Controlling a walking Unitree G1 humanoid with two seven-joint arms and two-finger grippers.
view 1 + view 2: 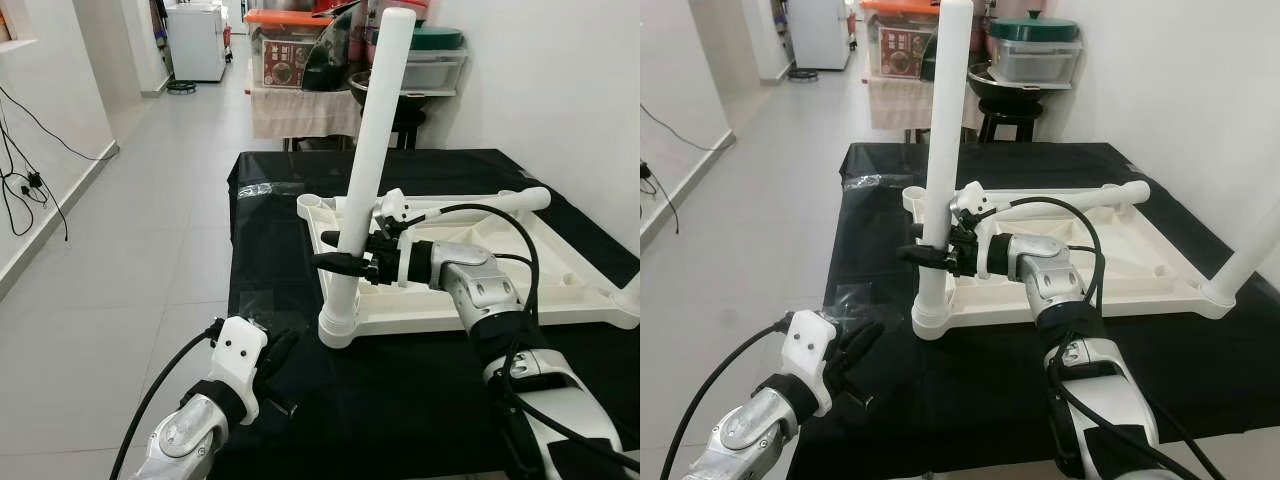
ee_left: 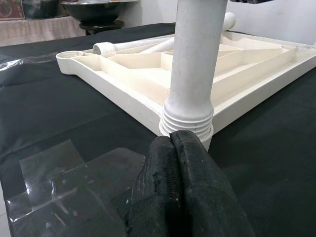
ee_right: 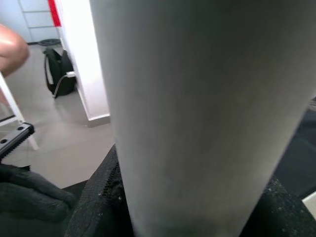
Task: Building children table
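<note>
I had the right gripper [image 1: 335, 252] clamped round the leg [image 1: 372, 160], which stood tilted in the near-left corner socket [image 1: 337, 328] of the upturned tabletop [image 1: 470, 285]. Left gripper [image 2: 180, 187] sat pinched shut, empty, just short of that socket on the black cloth [image 1: 400, 400]. My worry: the leg looked not fully seated; turning it off-axis could cross the ridged collar or drag the tabletop. A loose second leg [image 1: 470, 205] lay across the tabletop's far side and might roll.
</note>
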